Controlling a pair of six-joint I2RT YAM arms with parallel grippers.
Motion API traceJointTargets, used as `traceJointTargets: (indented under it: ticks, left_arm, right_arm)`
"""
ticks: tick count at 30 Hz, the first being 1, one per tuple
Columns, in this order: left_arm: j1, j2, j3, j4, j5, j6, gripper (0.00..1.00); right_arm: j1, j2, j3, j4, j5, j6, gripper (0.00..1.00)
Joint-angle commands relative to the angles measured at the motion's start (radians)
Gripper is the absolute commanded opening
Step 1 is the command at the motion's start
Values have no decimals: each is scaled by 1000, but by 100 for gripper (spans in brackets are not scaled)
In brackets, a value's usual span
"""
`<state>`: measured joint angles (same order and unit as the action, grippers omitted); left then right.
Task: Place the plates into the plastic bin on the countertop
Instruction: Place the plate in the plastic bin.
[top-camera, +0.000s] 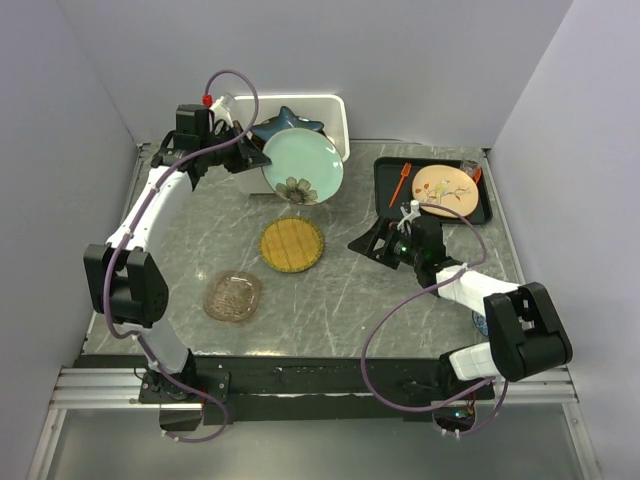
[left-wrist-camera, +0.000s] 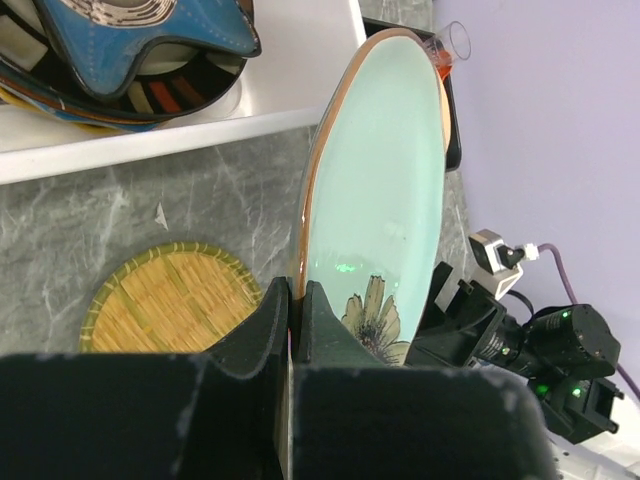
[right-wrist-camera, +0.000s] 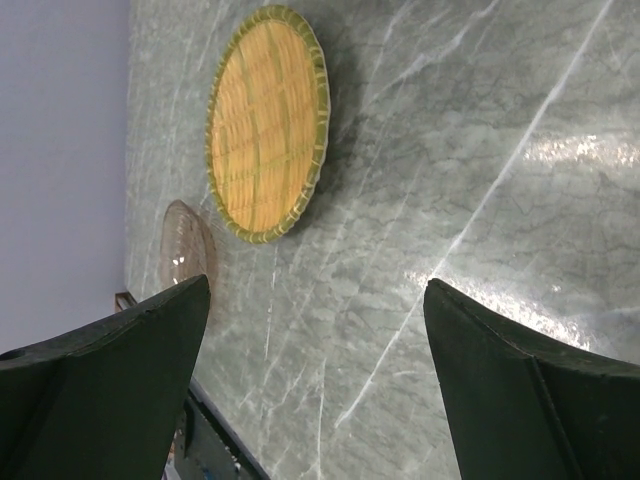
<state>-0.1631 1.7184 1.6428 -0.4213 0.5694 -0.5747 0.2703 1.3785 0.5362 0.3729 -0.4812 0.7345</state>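
Top external view showed the left gripper (top-camera: 252, 152) reaching far out to the white bin (top-camera: 325, 102) at the far side of the table (top-camera: 400, 300). It was pinched shut on the rim of the green plate (top-camera: 303, 165), the one with a flower on it. The plate was held up in the air, tilted, at the near right corner of the bin and not inside it. I could not tell if it touched the bin.

The left arm and the green plate hid much of the bin. Inside, a blue star plate (top-camera: 288, 124) lay on top of other plates. In the left wrist view those plates were cut off by the picture edge, so only dark rims and stripes showed under the blue star plate.

A round woven mat (top-camera: 292, 244) lay flat in the middle of the table. A brown glass plate (top-camera: 232, 296) lay near and to the left of it, well apart from the bin.

The right gripper (top-camera: 372, 245) was low over the table, right of the mat. Its fingers (right-wrist-camera: 110, 380) stood wide apart with nothing between them.

A black tray (top-camera: 385, 190) at the far right held a tan plate (top-camera: 444, 189). A small blue thing (top-camera: 479, 323) peeked out from under the right arm, too hidden to make out.
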Motion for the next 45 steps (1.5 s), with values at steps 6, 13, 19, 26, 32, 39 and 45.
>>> traceJointTargets:
  ticks: [6,13,19,26,32,39,45]
  left_arm:
    - [27,-16,74,193,64,-122,1]
    - [40,29,155,182,64,-145,1]
    - [51,76,202,197,63,-174,1]
    - [71,118,224,249,79,-238,1]
    - [86,147,232,291,34,-301,1]
    - [88,199,259,319,-14,-346,1]
    - [89,283,353,286,-51,-355,1]
  right_arm:
    - [-5,-39,-15,-3,10,-23,95]
    - [1,-27,-39,40,0,-3,95]
    - [7,-29,-41,44,0,5,95]
    - [15,-15,-44,54,0,13,95]
    - [29,4,-87,106,-2,31,95]
    - [36,16,-91,113,-5,37,95]
    - [46,37,-76,112,-11,36,95]
